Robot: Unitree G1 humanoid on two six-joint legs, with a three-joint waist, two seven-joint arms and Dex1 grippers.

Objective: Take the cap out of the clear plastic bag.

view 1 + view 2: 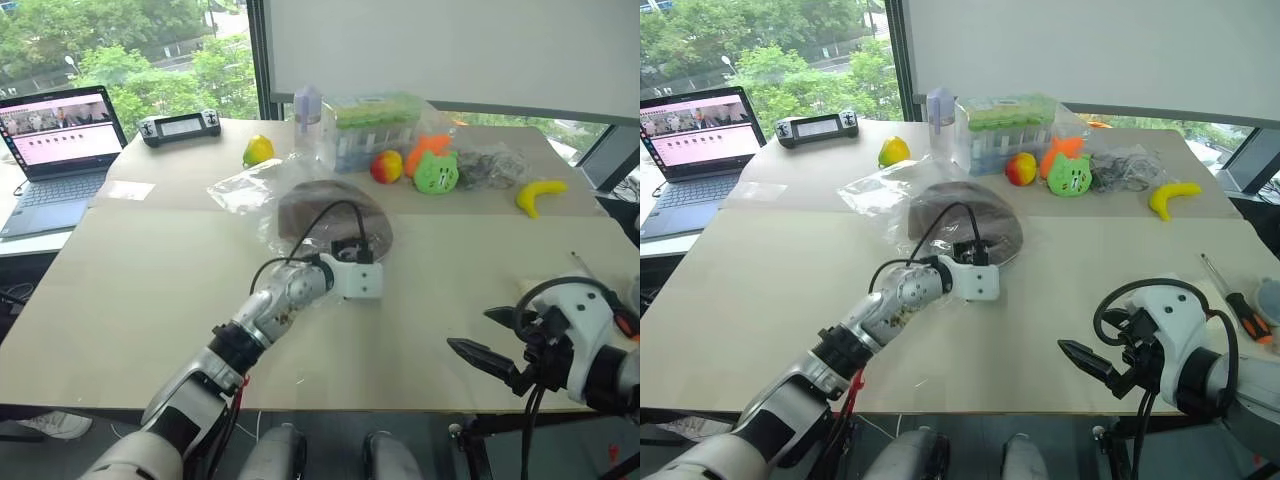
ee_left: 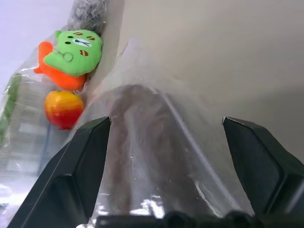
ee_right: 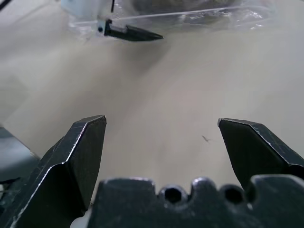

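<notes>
The dark brown cap (image 1: 325, 205) lies inside the clear plastic bag (image 1: 245, 190) in the middle of the table. My left gripper (image 1: 347, 247) reaches in at the cap's near edge. In the left wrist view this gripper (image 2: 166, 121) is open, and the bag's glossy film (image 2: 190, 142) with the cap (image 2: 142, 142) under it sits between the two black fingers. Whether the fingers touch the film I cannot tell. My right gripper (image 1: 468, 330) hangs open and empty over the table's near right part, apart from the bag; bare tabletop shows between its fingers (image 3: 85, 142).
Behind the bag stand a bottle (image 1: 307, 110) and a clear box (image 1: 375, 125), with a yellow fruit (image 1: 258, 150), a red-yellow fruit (image 1: 387, 166), a green toy (image 1: 436, 172), a cable bag (image 1: 490, 165) and a banana (image 1: 538, 195). A laptop (image 1: 60, 140) is far left, a screwdriver (image 1: 1243, 305) near right.
</notes>
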